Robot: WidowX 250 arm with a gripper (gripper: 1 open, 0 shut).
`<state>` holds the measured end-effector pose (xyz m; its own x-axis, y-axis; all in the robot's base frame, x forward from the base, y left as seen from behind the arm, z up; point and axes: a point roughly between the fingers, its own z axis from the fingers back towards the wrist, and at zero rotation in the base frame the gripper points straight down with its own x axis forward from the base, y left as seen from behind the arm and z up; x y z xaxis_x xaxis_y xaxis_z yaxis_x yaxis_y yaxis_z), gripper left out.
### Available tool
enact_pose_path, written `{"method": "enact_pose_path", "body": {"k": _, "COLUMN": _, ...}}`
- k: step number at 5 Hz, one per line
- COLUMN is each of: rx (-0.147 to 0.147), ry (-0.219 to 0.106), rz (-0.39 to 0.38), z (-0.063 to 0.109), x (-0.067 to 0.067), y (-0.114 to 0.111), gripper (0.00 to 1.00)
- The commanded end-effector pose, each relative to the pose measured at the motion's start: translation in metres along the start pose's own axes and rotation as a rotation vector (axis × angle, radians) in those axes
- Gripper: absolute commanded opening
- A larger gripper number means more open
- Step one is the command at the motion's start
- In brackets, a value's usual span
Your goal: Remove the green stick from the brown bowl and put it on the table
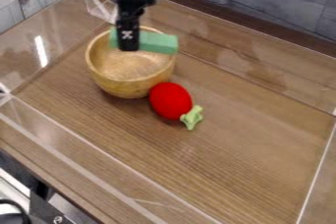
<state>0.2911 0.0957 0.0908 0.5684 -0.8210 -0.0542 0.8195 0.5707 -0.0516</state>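
Note:
The brown bowl [132, 69] stands at the back left of the wooden table [250, 149]. Just above the bowl's far rim hangs the green stick [157, 43], lying level and poking out to the right. My gripper [128, 41] points straight down and is shut on the stick's left part. That end of the stick shows just left of the black fingers. Nothing else shows inside the bowl.
A red strawberry-like toy [168, 100] with a green stem [194, 119] lies just right of the bowl, nearly touching it. Clear plastic walls [319, 169] ring the table. A grey plank wall rises behind.

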Motion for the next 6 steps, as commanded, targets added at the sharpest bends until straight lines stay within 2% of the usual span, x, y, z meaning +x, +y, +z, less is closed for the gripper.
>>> {"method": "enact_pose_path", "body": {"k": 1, "rx": 0.076, "ry": -0.014, "rz": -0.058, "z": 0.024, "x": 0.022, "y": -0.006, "gripper": 0.00}}
{"method": "enact_pose_path", "body": {"k": 3, "rx": 0.090, "ry": -0.016, "rz": -0.176, "z": 0.022, "x": 0.095, "y": -0.041, "gripper": 0.00}}
{"method": "enact_pose_path", "body": {"k": 4, "rx": 0.091, "ry": -0.023, "rz": -0.279, "z": 0.008, "x": 0.130, "y": -0.060, "gripper": 0.00}}
{"method": "enact_pose_path", "body": {"k": 5, "rx": 0.086, "ry": -0.034, "rz": -0.349, "z": -0.010, "x": 0.161, "y": -0.074, "gripper": 0.00}}
{"method": "enact_pose_path", "body": {"k": 6, "rx": 0.076, "ry": -0.044, "rz": -0.390, "z": -0.017, "x": 0.176, "y": -0.078, "gripper": 0.00}}
